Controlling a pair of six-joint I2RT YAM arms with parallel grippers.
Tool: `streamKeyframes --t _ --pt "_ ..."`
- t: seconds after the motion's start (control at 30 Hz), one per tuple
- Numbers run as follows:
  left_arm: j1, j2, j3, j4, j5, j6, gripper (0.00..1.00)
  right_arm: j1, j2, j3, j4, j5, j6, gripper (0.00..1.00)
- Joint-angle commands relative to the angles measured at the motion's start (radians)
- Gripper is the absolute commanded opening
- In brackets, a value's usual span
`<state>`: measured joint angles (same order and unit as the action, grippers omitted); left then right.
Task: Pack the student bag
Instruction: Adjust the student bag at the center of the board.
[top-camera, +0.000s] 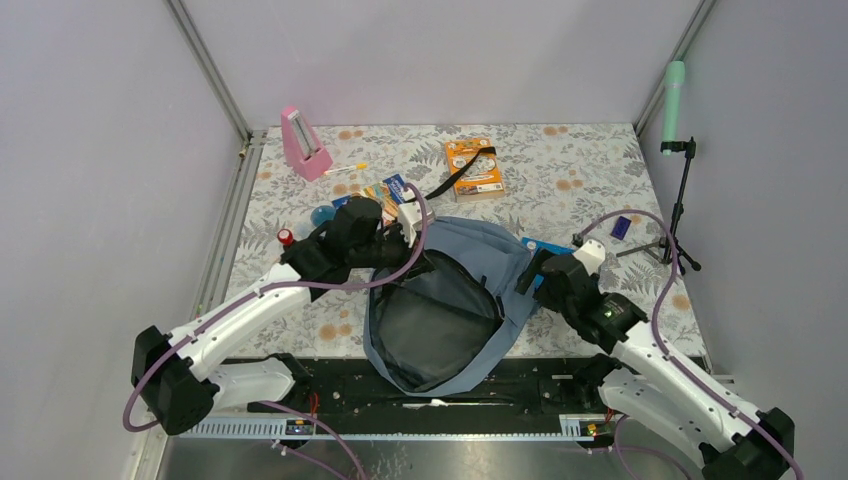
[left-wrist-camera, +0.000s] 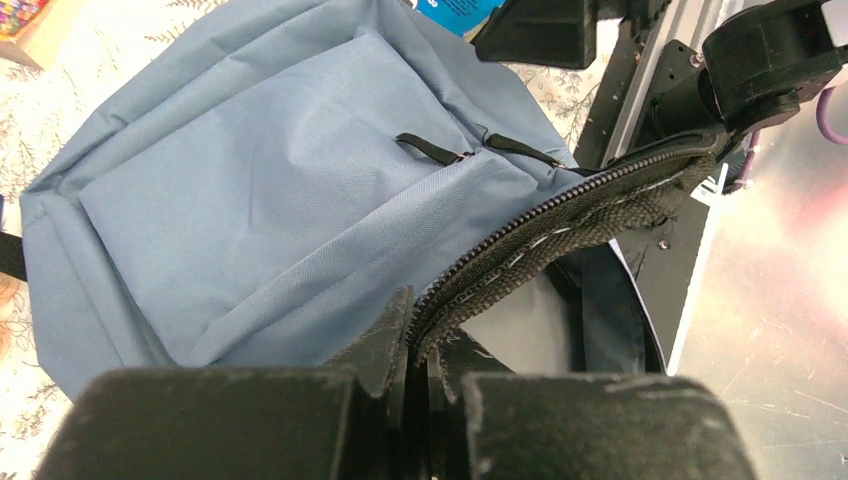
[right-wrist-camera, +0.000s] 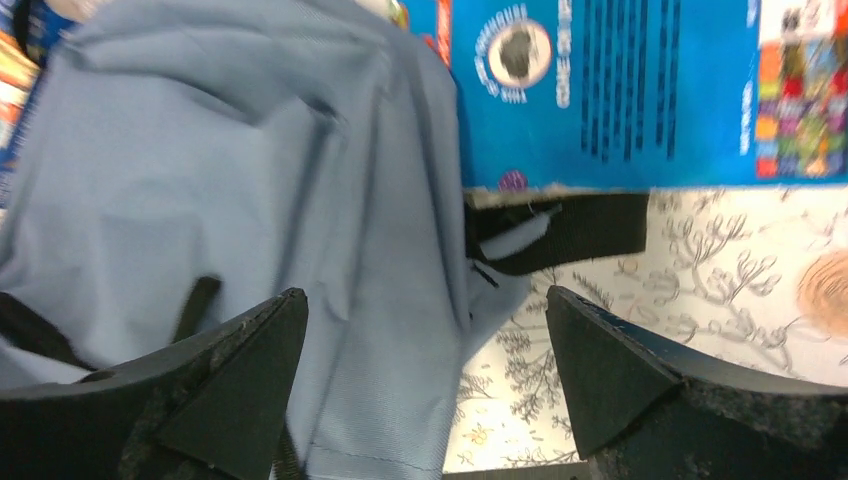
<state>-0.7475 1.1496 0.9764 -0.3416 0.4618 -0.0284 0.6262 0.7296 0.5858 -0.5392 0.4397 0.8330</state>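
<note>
The student bag (top-camera: 480, 255) lies at the centre of the tabletop's near edge, between the two arms. It is grey-blue fabric with the front pocket facing up. Its mouth gapes to show dark grey lining, and its lower end hangs over the black rail (top-camera: 540, 385).

The left tool (left-wrist-camera: 420, 345) is pinched narrow on the bag's dark zipper edge. The right tool (right-wrist-camera: 425, 310) stands wide and empty, straddling the bag's right flank beside a black strap (right-wrist-camera: 570, 230) and a blue box (right-wrist-camera: 620, 90).

Small items crowd the far left. Bare floral tabletop (top-camera: 580, 170) lies at the far right, short of a stand (top-camera: 680, 200).
</note>
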Motion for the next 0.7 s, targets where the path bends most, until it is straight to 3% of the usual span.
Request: streamKeyframes --t 0.0,0.27,0.37,0.43,0.5,0.67 --pt "0.002 -0.014 -0.010 0.085 0.045 -0.014 0.00 -0.005 0.020 -0.086 0.084 -0.118 0.148 0.92" --pt "0.002 -0.024 0.005 0.102 0.073 -0.030 0.00 -0.006 0.145 -0.105 0.302 -0.281 0.136 0.78" --pt "0.002 -0.019 0.042 0.104 0.095 -0.041 0.00 -0.005 0.178 -0.061 0.369 -0.279 0.067 0.47" --pt "0.002 -0.014 0.074 0.107 0.109 -0.046 0.00 -0.005 0.190 0.008 0.365 -0.230 0.012 0.15" --pt "-0.002 -0.011 0.107 0.117 0.117 -0.050 0.00 -0.006 0.195 0.062 0.384 -0.170 -0.056 0.00" --pt "-0.025 0.015 0.194 0.126 0.132 -0.043 0.00 -0.005 0.275 0.185 0.509 -0.122 -0.273 0.00"
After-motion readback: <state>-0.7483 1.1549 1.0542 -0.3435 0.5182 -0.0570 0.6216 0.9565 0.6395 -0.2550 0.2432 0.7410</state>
